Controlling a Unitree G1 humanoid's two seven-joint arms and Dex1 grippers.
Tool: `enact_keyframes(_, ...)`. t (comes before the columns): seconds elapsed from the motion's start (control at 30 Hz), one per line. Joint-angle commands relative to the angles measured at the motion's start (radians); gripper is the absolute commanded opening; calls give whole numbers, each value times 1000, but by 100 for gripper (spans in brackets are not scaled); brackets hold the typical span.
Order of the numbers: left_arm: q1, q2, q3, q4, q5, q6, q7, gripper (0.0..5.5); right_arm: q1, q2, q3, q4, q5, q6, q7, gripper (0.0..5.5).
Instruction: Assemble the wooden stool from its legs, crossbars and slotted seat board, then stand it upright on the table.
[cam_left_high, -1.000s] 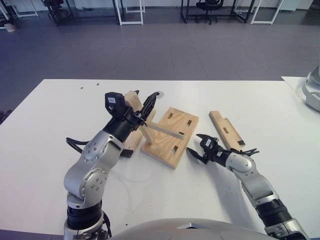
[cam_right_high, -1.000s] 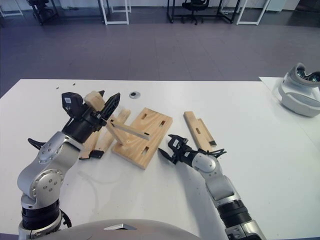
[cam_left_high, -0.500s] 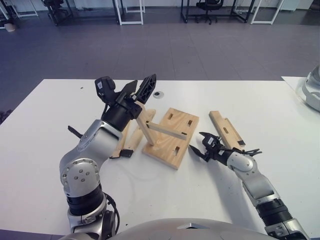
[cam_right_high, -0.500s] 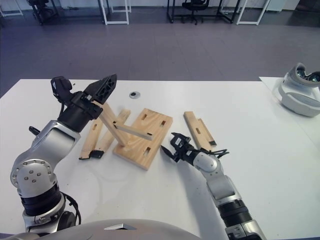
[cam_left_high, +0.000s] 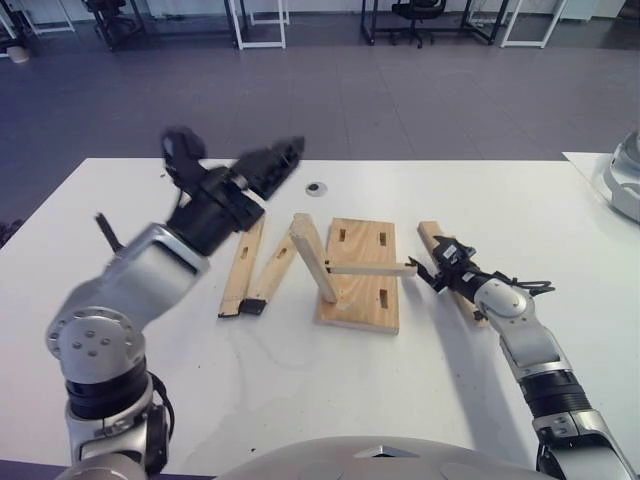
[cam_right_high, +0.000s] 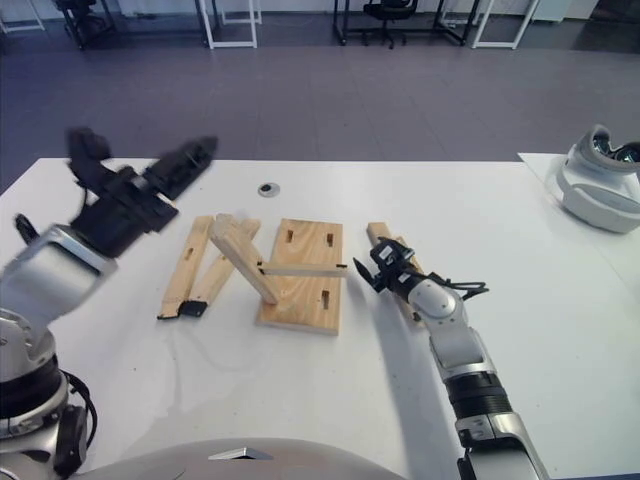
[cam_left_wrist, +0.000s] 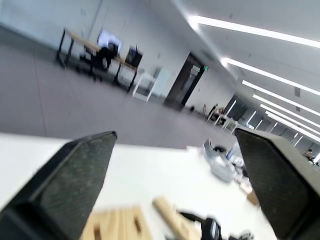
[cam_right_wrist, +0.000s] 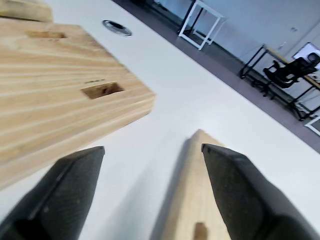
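Currently left gripper (cam_left_high: 270, 166) open, empty, raised; right gripper (cam_left_high: 434, 268) open, empty. Risk: unheld leg (cam_left_high: 313, 255) with crossbar (cam_left_high: 372, 268) topples off seat board (cam_left_high: 356, 305) if nudged.

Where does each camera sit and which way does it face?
Left eye view: head, looking down at the table, both arms showing.
Right eye view: beside it; same seat board.
Left wrist view: raised left arm, facing the room past the left gripper.
Right wrist view: low, facing the seat board past the right gripper.
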Motion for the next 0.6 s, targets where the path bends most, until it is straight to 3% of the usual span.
enact_keyframes(0.03,19,50,25,51,77,-34,-79,436,-14,12,-18,-19,6,-22,-23,363)
enact_keyframes(0.1,109,90,-38,113,283,-25,-122,436,-12,28,-37,-43,34,-39,-31,363)
enact_keyframes(0.23,260,180,-326,220,731,-54,-283,436,-31,51,-99,-69,84,-74,-66,363)
enact_keyframes(0.43,353,168,-493,399,981,-54,-455,436,-49,58,-108,-33,83,-85,-80,363)
enact_keyframes(0.6,352,118,-527,440,1049,-30,-537,436,-40,64,-94,-37,80,-84,-77,363)
